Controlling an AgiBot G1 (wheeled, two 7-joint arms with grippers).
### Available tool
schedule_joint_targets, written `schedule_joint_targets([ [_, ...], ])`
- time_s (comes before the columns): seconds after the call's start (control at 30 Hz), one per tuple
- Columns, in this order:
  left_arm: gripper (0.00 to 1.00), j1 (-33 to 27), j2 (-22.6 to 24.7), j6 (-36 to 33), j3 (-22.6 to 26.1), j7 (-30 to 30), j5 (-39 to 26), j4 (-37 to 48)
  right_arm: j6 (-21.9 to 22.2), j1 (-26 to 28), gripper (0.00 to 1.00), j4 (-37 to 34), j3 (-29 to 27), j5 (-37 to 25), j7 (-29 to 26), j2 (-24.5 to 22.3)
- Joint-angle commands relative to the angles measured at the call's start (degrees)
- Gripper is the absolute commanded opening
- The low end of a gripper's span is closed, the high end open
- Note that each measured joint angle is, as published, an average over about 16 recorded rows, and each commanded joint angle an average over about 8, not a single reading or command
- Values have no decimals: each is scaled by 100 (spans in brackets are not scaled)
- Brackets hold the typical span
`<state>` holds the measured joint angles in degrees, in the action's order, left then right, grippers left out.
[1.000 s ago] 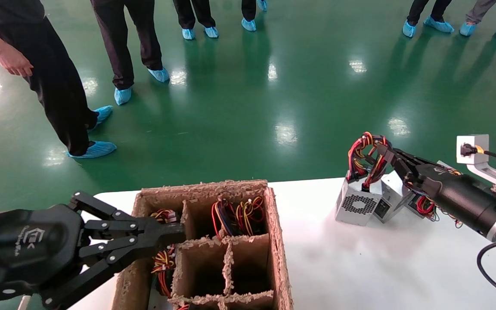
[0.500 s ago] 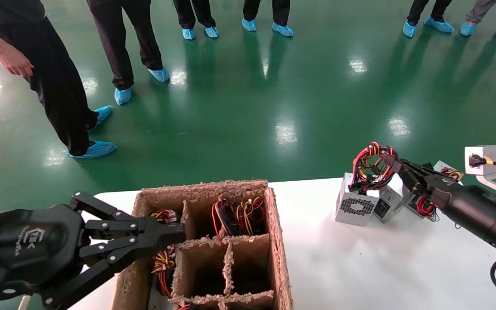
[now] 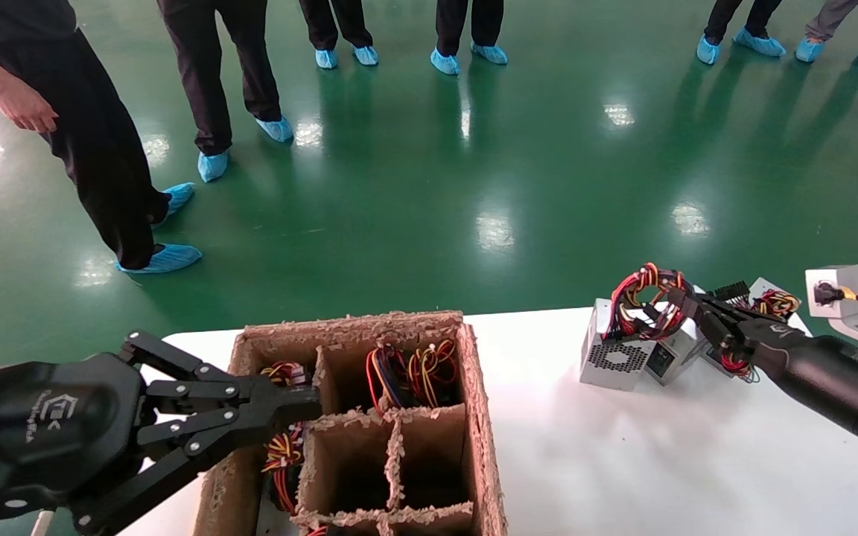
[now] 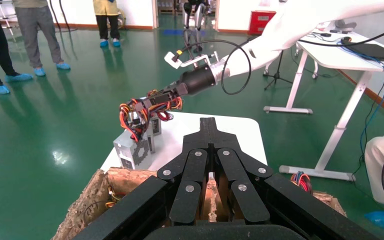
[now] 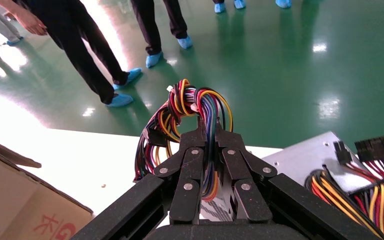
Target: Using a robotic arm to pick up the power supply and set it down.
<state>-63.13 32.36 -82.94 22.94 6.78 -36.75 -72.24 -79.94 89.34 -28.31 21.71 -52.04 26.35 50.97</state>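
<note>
The power supply (image 3: 615, 356), a small silver box with a hexagon vent, rests on the white table (image 3: 623, 461) at the right; it also shows in the left wrist view (image 4: 132, 149). Its red, yellow, black and blue wire bundle (image 3: 645, 298) loops up above the case. My right gripper (image 3: 686, 305) is shut on those wires (image 5: 190, 102), which run between its fingertips (image 5: 206, 120). My left gripper (image 3: 310, 402) stays parked, shut and holding nothing, over the cardboard box's left side (image 4: 209, 122).
A cardboard box (image 3: 477, 387) with divided compartments holds loose wire bundles (image 3: 410, 368). A second silver box with a socket face (image 3: 666, 359) stands right against the power supply, with another wired unit (image 3: 768, 301) behind. People stand on the green floor beyond the table.
My right gripper has come down and slightly back with the wires, so the bundle now hangs lower over the case. The case itself has stayed on the table. My left arm is unmoved.
</note>
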Motion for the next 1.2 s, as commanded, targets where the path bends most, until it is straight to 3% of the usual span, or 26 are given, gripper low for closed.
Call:
schedule_joint_targets([
  [0.03, 0, 0, 0, 0, 0, 0, 0, 0, 23, -9, 19, 7, 7, -4, -2, -7],
  [0.2, 0, 0, 0, 0, 0, 0, 0, 0, 45, -19, 82, 29, 3, 6, -2, -7],
  [0.27, 0, 0, 0, 0, 0, 0, 0, 0, 48, -18, 99, 38, 4, 4, -3, -6],
  [1.2, 0, 0, 0, 0, 1, 0, 1, 0, -26, 58, 100, -65, 18, -5, 73, -15],
])
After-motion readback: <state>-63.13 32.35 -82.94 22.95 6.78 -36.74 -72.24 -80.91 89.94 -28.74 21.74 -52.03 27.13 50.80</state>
